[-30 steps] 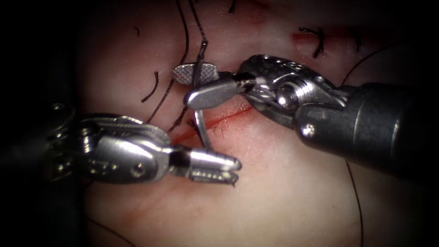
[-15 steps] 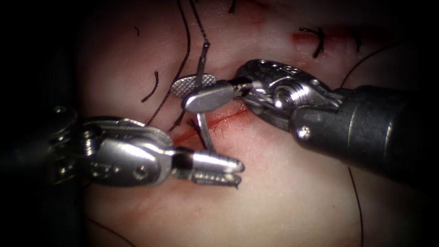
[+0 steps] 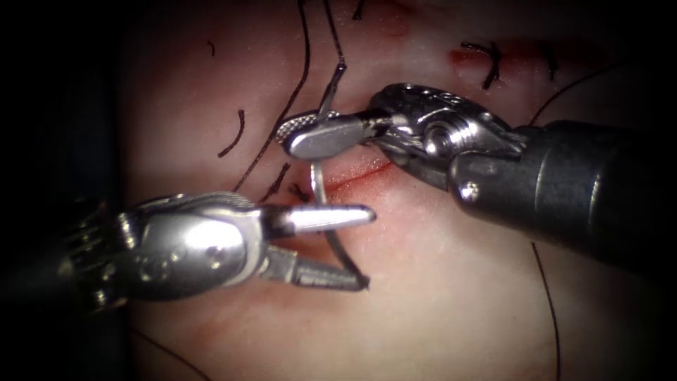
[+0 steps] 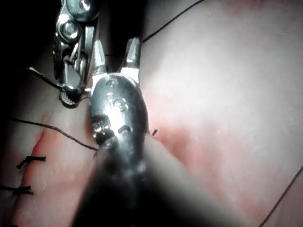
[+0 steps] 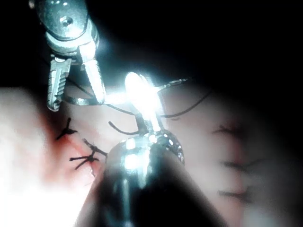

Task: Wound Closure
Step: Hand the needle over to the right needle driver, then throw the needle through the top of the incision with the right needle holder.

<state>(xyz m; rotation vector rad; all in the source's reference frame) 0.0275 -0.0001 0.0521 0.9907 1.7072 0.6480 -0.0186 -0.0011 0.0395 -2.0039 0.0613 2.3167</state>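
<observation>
On the pale pink tissue, stitches sat beside the open red cut while my right tool clamped the curved steel needle near its tail and my left tool gaped around it.

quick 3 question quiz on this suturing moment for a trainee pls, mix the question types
1. True or false: the left pincer is clamped on the needle.
2. Which tool holds the needle? A) the left one B) the right pincer C) neither
3. Fill in: the needle's curve runs between the open jaws of the ____ tool, beside the cut in the tissue.

Key
1. False: its jaws stand open around the needle.
2. B, near the thread end.
3. left
</observation>
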